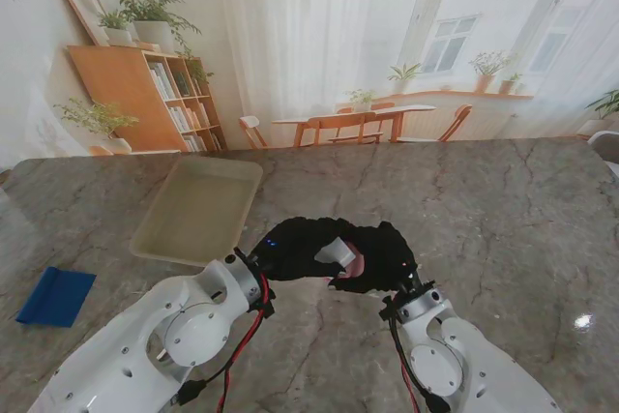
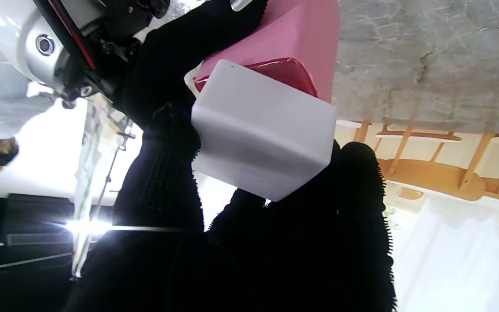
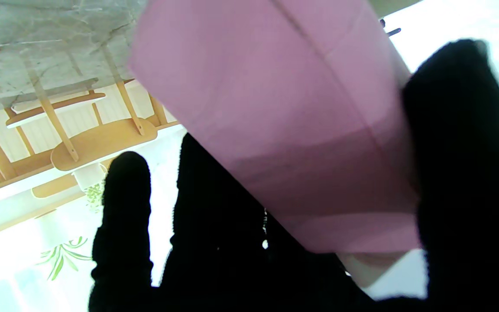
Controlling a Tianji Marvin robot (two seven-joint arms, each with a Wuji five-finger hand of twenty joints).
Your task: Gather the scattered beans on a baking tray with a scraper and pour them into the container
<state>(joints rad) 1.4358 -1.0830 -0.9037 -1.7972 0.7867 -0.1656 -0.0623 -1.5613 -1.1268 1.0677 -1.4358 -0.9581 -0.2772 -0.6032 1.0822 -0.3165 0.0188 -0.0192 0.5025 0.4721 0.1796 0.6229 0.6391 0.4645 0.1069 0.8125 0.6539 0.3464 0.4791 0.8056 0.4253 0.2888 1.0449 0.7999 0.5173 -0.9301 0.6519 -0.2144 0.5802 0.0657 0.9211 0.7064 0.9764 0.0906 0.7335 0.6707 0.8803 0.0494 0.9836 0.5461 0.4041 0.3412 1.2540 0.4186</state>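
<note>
Marble table [image 1: 464, 200] is seen with a tray [image 1: 198, 208] at centre left and a blue scraper [image 1: 55, 297] at lower left. At lower centre, the white cap of a pink container is gripped by the left hand [image 1: 295, 249] fingers, and the container's body by the right hand [image 1: 382, 256] fingers.

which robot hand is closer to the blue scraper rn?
Left. The left robot hand is at table centre, to the right of the blue scraper lying at the left edge. The right robot hand is beyond it, farther right.
</note>
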